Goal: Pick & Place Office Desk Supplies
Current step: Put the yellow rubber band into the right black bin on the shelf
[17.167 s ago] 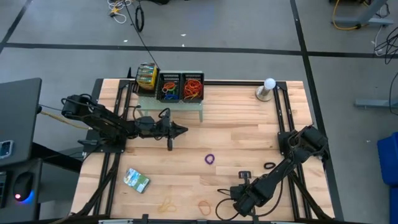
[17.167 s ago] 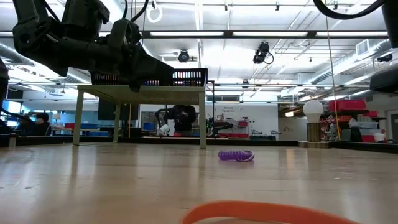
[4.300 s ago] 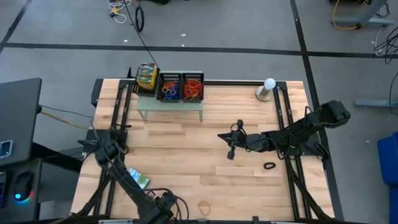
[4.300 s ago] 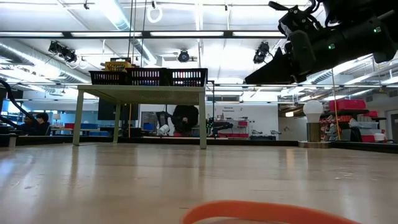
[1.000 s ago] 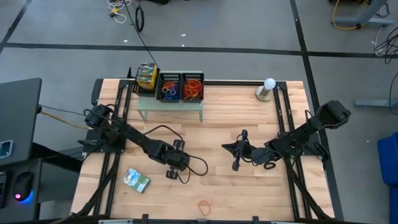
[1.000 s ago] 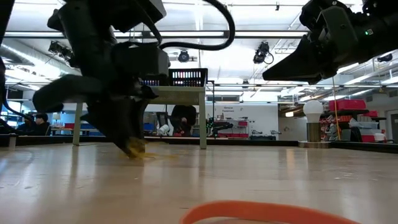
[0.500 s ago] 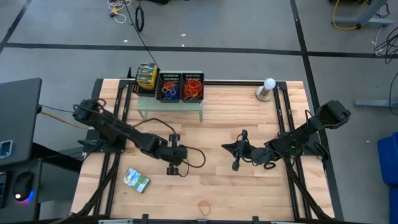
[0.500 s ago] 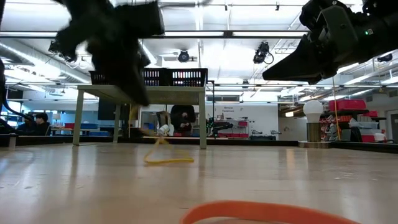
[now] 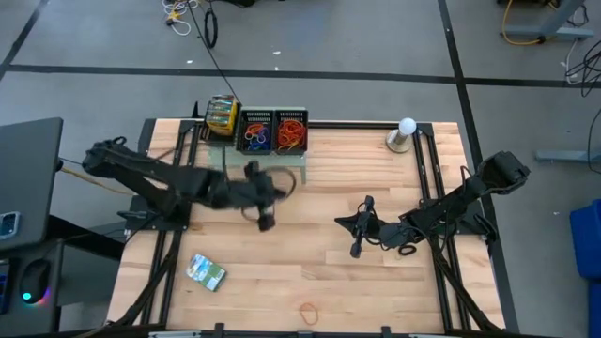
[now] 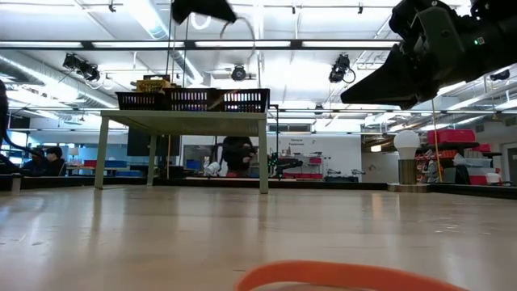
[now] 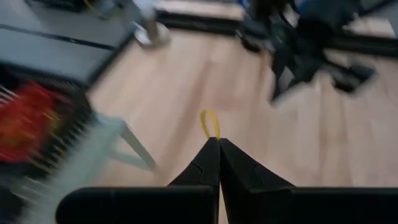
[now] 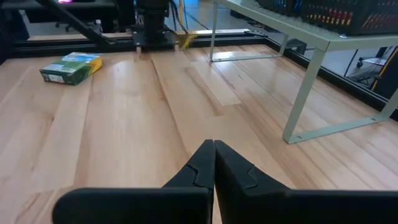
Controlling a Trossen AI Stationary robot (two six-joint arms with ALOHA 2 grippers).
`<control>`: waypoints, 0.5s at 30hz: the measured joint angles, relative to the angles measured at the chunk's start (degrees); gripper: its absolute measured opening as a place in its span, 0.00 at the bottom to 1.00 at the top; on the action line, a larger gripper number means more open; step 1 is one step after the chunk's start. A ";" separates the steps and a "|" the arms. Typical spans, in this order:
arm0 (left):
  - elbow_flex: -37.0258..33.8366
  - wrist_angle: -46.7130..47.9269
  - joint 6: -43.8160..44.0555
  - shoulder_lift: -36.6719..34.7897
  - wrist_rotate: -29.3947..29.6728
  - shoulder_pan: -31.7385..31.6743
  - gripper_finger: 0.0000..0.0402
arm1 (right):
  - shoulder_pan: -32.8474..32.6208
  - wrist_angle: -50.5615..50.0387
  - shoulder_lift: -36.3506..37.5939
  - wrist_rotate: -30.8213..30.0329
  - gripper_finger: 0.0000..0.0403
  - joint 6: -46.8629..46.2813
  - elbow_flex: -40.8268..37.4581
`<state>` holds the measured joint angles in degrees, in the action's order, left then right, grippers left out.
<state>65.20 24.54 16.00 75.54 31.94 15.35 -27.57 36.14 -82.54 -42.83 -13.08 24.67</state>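
Left claw (image 11: 219, 140) is closed on a yellow rubber band (image 11: 209, 124), whose loop protrudes beyond the fingertips, raised above the table (image 9: 376, 291) just beside the pale-green shelf (image 9: 225, 169). Right claw (image 12: 214, 143), fingers closed and holding nothing, waits well apart from that shelf.

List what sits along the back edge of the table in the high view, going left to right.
Tray of packets → tray of mixed-colour rubber bands → tray of orange and red rubber bands → light bulb on its stand.
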 joint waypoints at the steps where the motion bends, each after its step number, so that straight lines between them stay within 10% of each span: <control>1: 1.94 0.86 -1.23 0.06 0.01 -1.30 0.01 | 0.00 0.06 0.00 -0.02 0.02 0.00 0.00; 15: 15.60 0.06 -17.50 1.55 -7.42 -28.16 0.00 | 0.00 0.06 0.00 0.03 0.02 -0.01 0.00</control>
<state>80.79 24.59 -1.50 77.08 24.52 -12.80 -27.57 36.21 -82.54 -42.80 -13.09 24.67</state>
